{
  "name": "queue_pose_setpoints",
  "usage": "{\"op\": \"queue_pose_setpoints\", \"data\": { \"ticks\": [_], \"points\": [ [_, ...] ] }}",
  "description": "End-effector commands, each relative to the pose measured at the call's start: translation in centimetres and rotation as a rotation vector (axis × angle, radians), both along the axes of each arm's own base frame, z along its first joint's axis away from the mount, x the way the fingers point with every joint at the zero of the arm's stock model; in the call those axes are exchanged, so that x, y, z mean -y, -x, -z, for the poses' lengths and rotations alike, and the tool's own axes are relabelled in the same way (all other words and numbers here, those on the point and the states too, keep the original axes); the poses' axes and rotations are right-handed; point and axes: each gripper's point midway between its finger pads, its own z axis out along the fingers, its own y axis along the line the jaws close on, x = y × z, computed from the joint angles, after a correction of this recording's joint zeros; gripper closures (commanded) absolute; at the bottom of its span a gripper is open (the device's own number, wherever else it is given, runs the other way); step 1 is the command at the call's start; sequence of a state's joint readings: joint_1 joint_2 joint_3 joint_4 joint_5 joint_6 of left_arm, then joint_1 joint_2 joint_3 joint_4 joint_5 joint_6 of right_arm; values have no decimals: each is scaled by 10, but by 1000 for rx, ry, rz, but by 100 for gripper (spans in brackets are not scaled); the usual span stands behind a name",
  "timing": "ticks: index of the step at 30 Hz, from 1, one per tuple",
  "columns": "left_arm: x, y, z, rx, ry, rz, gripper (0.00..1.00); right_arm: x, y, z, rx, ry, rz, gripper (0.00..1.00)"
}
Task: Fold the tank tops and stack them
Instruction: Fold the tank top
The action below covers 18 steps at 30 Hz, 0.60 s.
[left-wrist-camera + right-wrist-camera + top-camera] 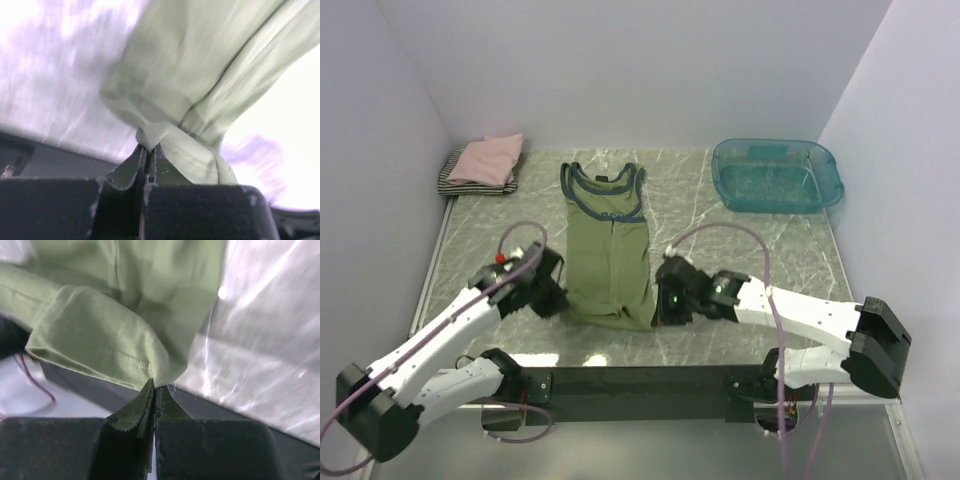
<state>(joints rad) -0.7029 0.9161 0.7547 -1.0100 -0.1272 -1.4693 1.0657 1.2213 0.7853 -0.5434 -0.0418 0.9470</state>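
Left gripper is clamped shut on a bunched pinch of the olive-green cloth tank top with navy trim, at the near left corner of its hem. The right gripper is likewise closed, with only its very tips nipping the stitched hem at the near right corner.

The tank top lies lengthwise on the grey marbled table, neck at the far end and hem at the near end between the two grippers. It looks thin, light and limp, so it will likely sag and crease between the holds and weigh almost nothing. The right hold seems shallow, and the cloth could slip out under a hard pull. The hem corners look like the sensible places to hold for carrying the hem up toward the neck.

A folded pink tank top rests on a folded black-and-white striped one at the far left corner. The see-through teal plastic tub sits far right.
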Motion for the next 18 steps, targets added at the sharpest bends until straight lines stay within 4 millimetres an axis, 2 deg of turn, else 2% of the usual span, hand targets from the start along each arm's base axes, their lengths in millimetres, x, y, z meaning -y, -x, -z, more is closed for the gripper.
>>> {"op": "queue_pose_setpoints", "data": {
  "ticks": [1,2,3,4,5,6,7,8,9,10,13,14,15,16,18],
  "points": [
    [-3,-65,-26,178,-7,66,99,-8,-49,-33,96,-33,12,100],
    [-3,-76,-29,189,-13,62,99,-5,-67,-30,111,0,27,100],
    [-1,-98,-34,197,-25,45,99,-11,-83,-45,143,-21,33,100],
    [0,-109,-36,211,-34,60,99,-13,-95,-48,154,-20,41,100],
    [1,-120,-37,216,-39,58,99,-14,-107,-40,149,10,36,100],
    [0,-138,-35,208,-50,41,99,-19,-129,-55,176,-21,59,100],
    [3,-151,-37,231,-40,38,99,-21,-139,-56,183,-20,61,100],
    [4,-160,-37,236,-34,33,99,-23,-151,-43,169,13,56,100],
    [-1,-174,-31,220,-34,10,99,-28,-167,-53,176,-5,65,100],
    [-1,-185,-32,234,-22,-1,99,-29,-177,-39,154,20,67,100],
    [-5,-215,-25,229,-31,-30,99,-35,-204,-37,148,2,84,100],
    [-3,-229,-24,235,-27,-27,99,-36,-210,-24,125,22,84,100],
    [-7,-236,-22,227,-29,-39,99,-38,-222,-29,142,14,97,100],
    [-6,-241,-20,220,-22,-33,99,-38,-228,-21,131,31,101,100],
    [-8,-260,-15,225,-22,-35,99,-42,-241,-24,142,21,108,100]
  ]
}}
